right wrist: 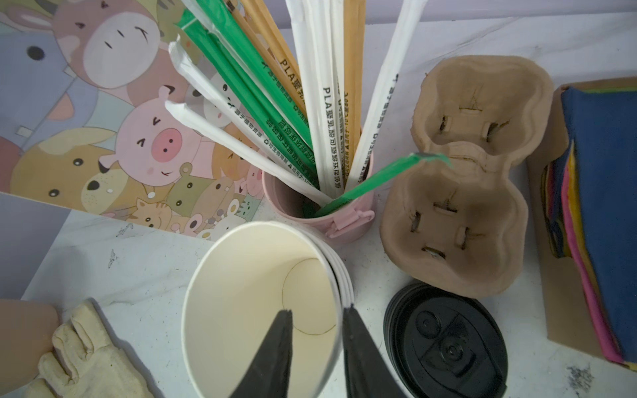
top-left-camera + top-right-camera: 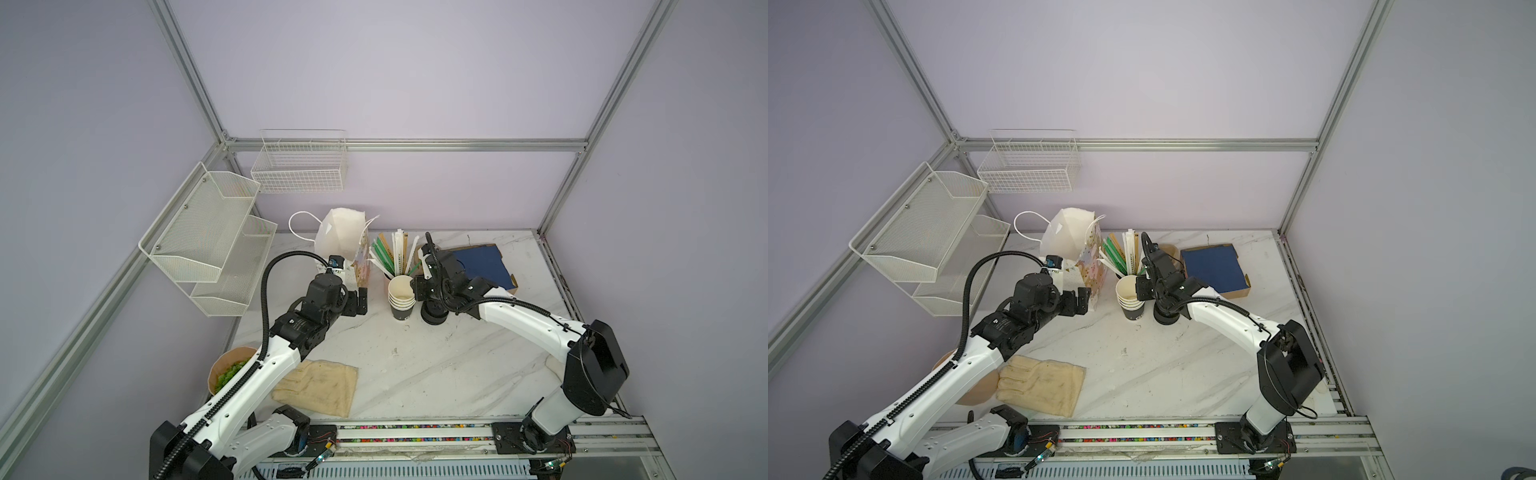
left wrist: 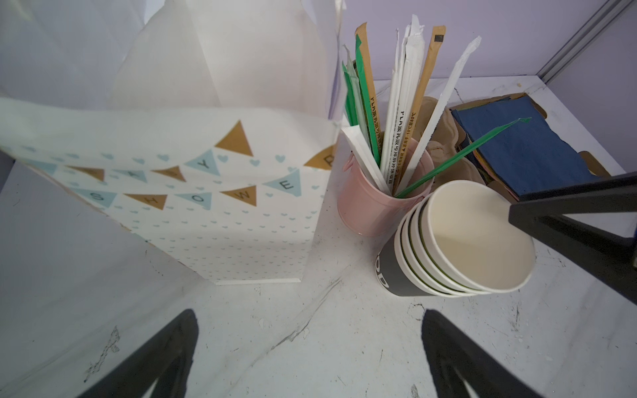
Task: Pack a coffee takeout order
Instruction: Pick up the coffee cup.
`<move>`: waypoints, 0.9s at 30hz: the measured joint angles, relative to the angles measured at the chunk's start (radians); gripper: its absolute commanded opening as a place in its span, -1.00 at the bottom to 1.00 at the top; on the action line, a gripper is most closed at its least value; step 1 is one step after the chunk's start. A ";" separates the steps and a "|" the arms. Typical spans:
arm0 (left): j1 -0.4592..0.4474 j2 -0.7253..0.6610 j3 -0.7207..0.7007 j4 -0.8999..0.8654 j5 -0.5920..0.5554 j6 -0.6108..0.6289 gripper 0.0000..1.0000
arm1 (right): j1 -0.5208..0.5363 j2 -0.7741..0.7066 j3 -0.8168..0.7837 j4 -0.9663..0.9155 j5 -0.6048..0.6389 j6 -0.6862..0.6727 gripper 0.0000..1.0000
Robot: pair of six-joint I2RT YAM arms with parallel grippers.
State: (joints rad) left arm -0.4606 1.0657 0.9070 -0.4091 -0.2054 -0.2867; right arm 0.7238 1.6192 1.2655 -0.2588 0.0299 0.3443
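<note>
A stack of white and dark grey paper cups (image 2: 402, 299) (image 1: 255, 310) stands mid-table. My right gripper (image 1: 317, 310) (image 2: 415, 286) straddles the top cup's rim. One finger is inside and the other against the outside, with a narrow gap still showing at the inner finger. Beside the cups lies a pile of black lids (image 1: 448, 341). The brown two-cup carrier (image 1: 462, 179) sits empty behind the lids. Navy blue napkins (image 2: 482, 262) (image 1: 606, 193) lie in a cardboard tray at the back right. My left gripper (image 3: 310, 317) (image 2: 357, 301) is open and empty, beside the paper bag (image 3: 206, 189).
A pink pot of wrapped straws (image 3: 365, 210) stands behind the cups, close to the bag (image 2: 340, 237). A beige glove (image 2: 320, 386) and a bowl of green bits (image 2: 228, 370) lie near the front left. Wire baskets (image 2: 299, 166) hang on the walls.
</note>
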 measured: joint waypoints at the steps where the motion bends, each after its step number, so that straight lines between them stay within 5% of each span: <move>1: 0.000 0.006 0.000 0.008 0.001 0.003 0.99 | 0.000 0.005 0.003 -0.003 0.002 0.000 -0.49; 12: 0.000 0.021 0.000 0.056 0.015 0.018 0.99 | 0.002 0.053 0.049 -0.030 0.011 -0.003 -0.60; 27: 0.000 0.034 0.000 0.055 0.068 0.016 1.00 | 0.002 0.072 0.053 -0.040 0.013 -0.001 -1.00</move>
State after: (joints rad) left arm -0.4606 1.0996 0.9070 -0.3546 -0.1371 -0.2703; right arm 0.7258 1.6909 1.3182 -0.2985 0.0429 0.3431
